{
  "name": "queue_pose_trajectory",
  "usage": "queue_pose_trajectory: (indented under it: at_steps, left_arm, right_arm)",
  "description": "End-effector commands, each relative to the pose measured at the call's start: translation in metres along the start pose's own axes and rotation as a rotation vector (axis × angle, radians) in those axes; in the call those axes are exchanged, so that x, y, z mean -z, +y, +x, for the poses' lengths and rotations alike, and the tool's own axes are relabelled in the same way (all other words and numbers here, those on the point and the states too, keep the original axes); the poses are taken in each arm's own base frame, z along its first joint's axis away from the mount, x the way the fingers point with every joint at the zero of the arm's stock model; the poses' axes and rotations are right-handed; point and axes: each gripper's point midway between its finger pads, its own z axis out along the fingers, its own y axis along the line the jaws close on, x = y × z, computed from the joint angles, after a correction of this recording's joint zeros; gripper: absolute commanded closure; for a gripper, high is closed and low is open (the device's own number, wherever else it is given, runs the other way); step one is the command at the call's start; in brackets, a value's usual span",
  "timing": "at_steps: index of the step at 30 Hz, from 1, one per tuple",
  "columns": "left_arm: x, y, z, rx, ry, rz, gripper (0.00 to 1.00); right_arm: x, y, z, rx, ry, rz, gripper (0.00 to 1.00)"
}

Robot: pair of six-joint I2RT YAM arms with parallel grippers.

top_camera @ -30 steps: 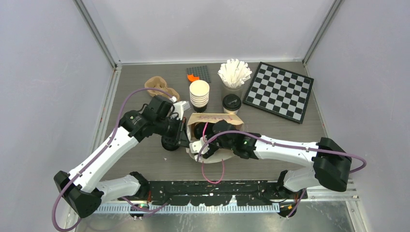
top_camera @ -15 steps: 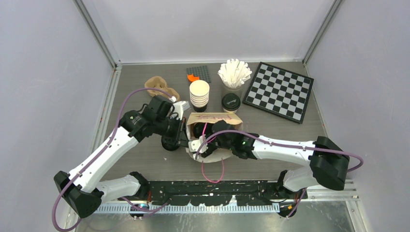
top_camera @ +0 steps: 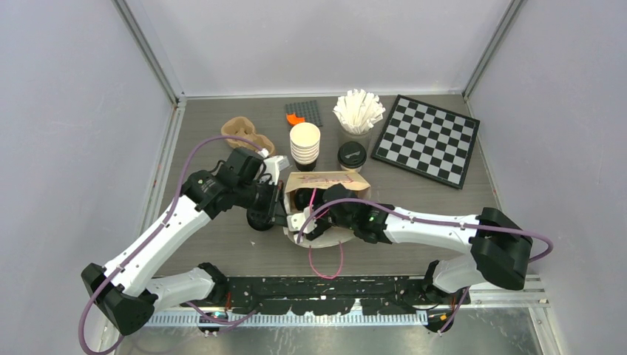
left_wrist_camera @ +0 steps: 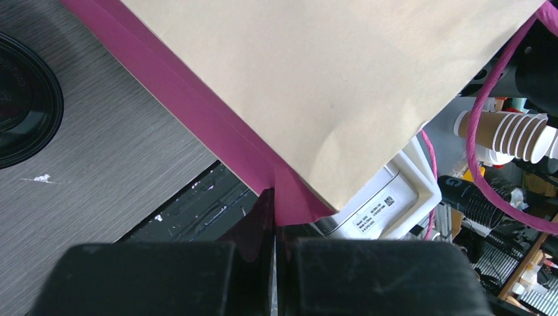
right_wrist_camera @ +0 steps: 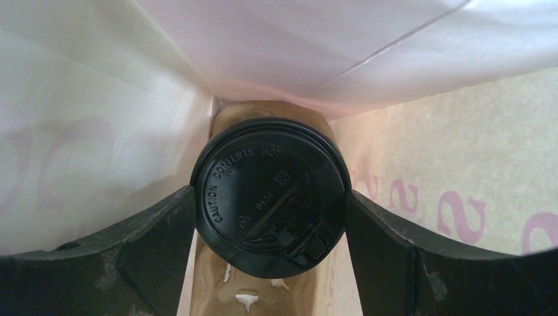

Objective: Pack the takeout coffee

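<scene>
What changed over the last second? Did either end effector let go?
The right end effector, shut on a black-lidded cream paper cup, barely moved inside the tan paper bag. Nothing was released. The left end effector stays pinched on the bag's edge; the second lidded cup remains outside the bag; the stack of lidless cups and checkerboard are unmoved.

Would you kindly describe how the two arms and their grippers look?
The left arm and right arm have white tubular links with black joints; a purple cable loops along each. The left gripper and right gripper have matte black fingers, the right's scuffed.
</scene>
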Motion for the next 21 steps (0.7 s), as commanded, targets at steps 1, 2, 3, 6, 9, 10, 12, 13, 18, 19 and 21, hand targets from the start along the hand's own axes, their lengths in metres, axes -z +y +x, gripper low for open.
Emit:
queue_pose_trajectory:
  at_steps: [1, 2, 3, 6, 9, 10, 12, 13, 18, 19, 21]
  left_arm:
    - [0.012, -0.017, 0.006, -0.022, 0.002, 0.075, 1.0]
    - [0.012, -0.016, 0.006, -0.023, 0.0, 0.071, 1.0]
    - [0.012, -0.016, 0.006, -0.024, 0.0, 0.068, 1.0]
    - [0.011, -0.016, 0.004, -0.023, 0.0, 0.066, 1.0]
    - [0.01, -0.014, 0.004, -0.023, 0.005, 0.061, 1.0]
    - [0.01, -0.014, 0.004, -0.025, 0.007, 0.057, 1.0]
    - [0.011, -0.014, 0.004, -0.029, 0.007, 0.055, 1.0]
    - [0.011, -0.014, 0.004, -0.03, 0.01, 0.054, 1.0]
    - [0.01, -0.013, 0.004, -0.029, 0.011, 0.052, 1.0]
    - [0.01, -0.013, 0.004, -0.028, 0.01, 0.052, 1.0]
    - [0.01, -0.013, 0.004, -0.029, 0.01, 0.051, 1.0]
  right_arm:
    - [0.005, -0.003, 0.012, -0.027, 0.057, 0.009, 0.25]
    - [0.006, -0.003, 0.011, -0.027, 0.052, 0.009, 0.23]
    - [0.008, -0.003, 0.01, -0.024, 0.051, 0.009, 0.22]
    - [0.011, -0.006, 0.008, -0.025, 0.039, 0.015, 0.19]
    - [0.013, -0.007, 0.006, -0.024, 0.03, 0.017, 0.16]
    - [0.013, -0.007, 0.005, -0.023, 0.027, 0.016, 0.14]
    - [0.014, -0.006, 0.004, -0.019, 0.024, 0.01, 0.12]
    - [0.014, -0.006, 0.003, -0.018, 0.021, 0.008, 0.11]
    - [0.015, -0.006, -0.001, -0.013, 0.001, -0.004, 0.1]
    - [0.016, -0.007, -0.002, -0.014, 0.0, -0.003, 0.1]
    - [0.016, -0.002, -0.006, -0.013, -0.02, -0.031, 0.1]
